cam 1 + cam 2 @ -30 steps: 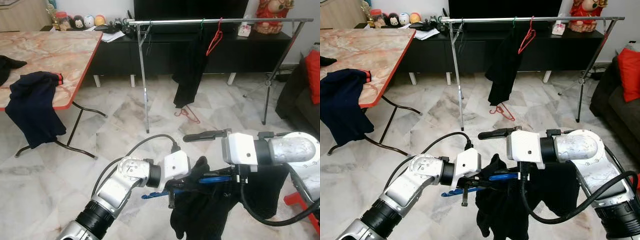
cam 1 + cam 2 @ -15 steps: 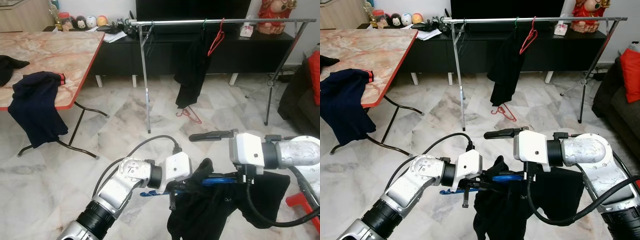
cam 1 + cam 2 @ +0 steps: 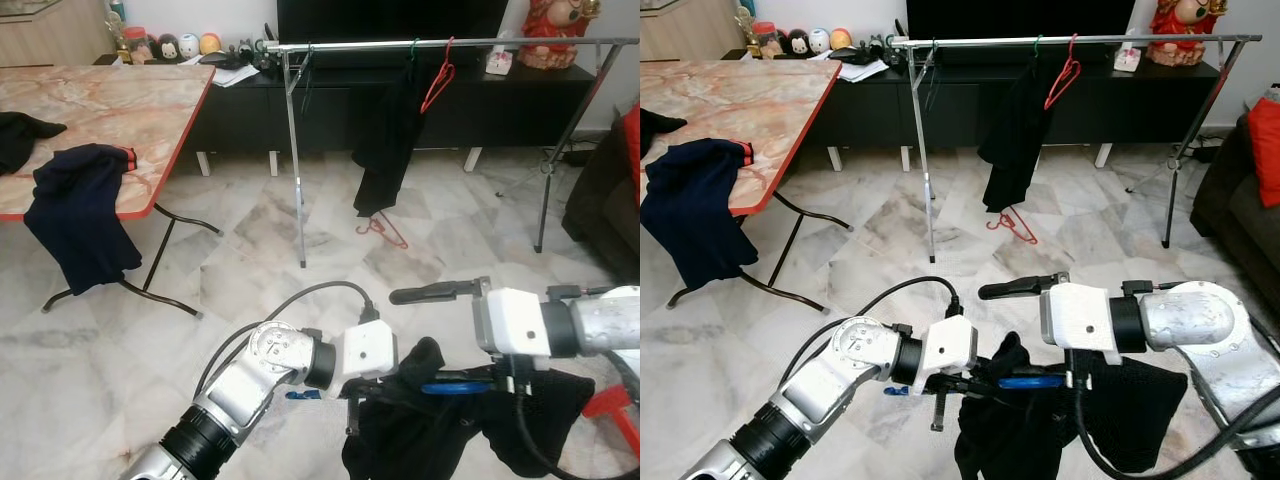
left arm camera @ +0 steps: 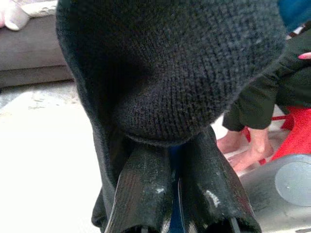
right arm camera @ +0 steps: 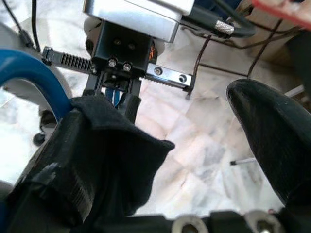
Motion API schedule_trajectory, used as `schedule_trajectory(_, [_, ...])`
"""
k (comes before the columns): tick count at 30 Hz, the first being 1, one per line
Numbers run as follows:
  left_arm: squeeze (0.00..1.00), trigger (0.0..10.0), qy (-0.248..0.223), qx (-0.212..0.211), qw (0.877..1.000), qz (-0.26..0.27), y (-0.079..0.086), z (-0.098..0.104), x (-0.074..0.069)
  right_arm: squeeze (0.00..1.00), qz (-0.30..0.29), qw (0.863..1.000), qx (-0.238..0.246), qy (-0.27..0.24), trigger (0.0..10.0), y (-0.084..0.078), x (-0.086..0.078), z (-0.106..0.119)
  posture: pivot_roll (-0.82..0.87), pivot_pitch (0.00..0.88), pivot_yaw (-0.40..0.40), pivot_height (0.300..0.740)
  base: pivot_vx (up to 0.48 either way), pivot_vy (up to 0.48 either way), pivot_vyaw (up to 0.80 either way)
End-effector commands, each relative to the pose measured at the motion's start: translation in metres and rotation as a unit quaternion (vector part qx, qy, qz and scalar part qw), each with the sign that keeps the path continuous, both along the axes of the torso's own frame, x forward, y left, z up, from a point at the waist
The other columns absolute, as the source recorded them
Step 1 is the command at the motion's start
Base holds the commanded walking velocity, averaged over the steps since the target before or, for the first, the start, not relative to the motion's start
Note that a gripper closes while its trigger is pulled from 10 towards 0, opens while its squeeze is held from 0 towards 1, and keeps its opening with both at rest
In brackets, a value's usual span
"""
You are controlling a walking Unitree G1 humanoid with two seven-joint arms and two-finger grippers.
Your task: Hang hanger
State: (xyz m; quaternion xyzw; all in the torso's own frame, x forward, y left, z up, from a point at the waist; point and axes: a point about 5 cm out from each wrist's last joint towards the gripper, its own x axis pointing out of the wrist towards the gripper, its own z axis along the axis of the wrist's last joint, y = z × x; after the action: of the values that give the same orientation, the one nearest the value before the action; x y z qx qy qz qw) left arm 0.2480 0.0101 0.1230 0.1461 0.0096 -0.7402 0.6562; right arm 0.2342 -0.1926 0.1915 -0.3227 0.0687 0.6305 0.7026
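Both arms are raised in front of the robot, high over the marble floor (image 3: 250, 230), and meet at a blue hanger (image 3: 1032, 381) draped with a black garment (image 3: 1040, 430).

Left gripper (image 4: 170, 160): the two black fingers (image 4: 141, 189) are pressed close together on the blue hanger, with the black knit fabric bunched directly over the fingertips. The hanger's blue end (image 3: 300, 394) projects just beside the left wrist.

Right gripper (image 5: 160, 145): the fingers are spread well apart. One finger (image 5: 58, 194) lies under a fold of the black garment beside the curved blue hanger; the other finger (image 5: 274, 141) stands clear on the opposite side. Whether the covered finger presses on the hanger cannot be determined. In the head views one right finger (image 3: 432, 293) extends toward the robot's left, above the garment.

Garment position: it hangs down from the hanger between the two wrists, clear of the floor as far as can be seen.

Surroundings: a metal clothes rail (image 3: 450, 43) stands well ahead, carrying a dark garment (image 3: 385, 140) and an empty red hanger (image 3: 437, 88). A second red hanger (image 3: 382, 230) lies on the floor beneath the rail. To the robot's left, a folding table (image 3: 100, 110) has a navy garment (image 3: 80, 215) draped over its edge.
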Motion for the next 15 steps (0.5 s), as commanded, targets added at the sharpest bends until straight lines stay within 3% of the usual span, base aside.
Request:
schedule_trajectory(1, [0.00,10.0,-0.044,-0.065,0.981,0.176,0.049,0.037,0.048,0.00,0.146,0.964,-0.080,0.207,10.0,0.006,-0.049,-0.056,-0.12,0.011,0.001,0.740,0.000,0.000,0.00])
schedule_trajectory(8, [0.00,10.0,-0.043,-0.071,0.980,0.181,0.044,0.036,0.048,0.00,0.143,0.954,-0.076,0.251,10.0,0.007,-0.057,-0.077,-0.12,0.008,-0.006,0.740,0.000,0.000,0.00])
schedule_trajectory(15, [0.00,10.0,-0.051,-0.080,0.975,0.201,0.045,0.040,0.052,0.00,0.167,0.929,-0.090,0.318,10.0,0.008,-0.079,-0.103,-0.12,0.024,-0.034,0.740,0.000,0.000,0.00])
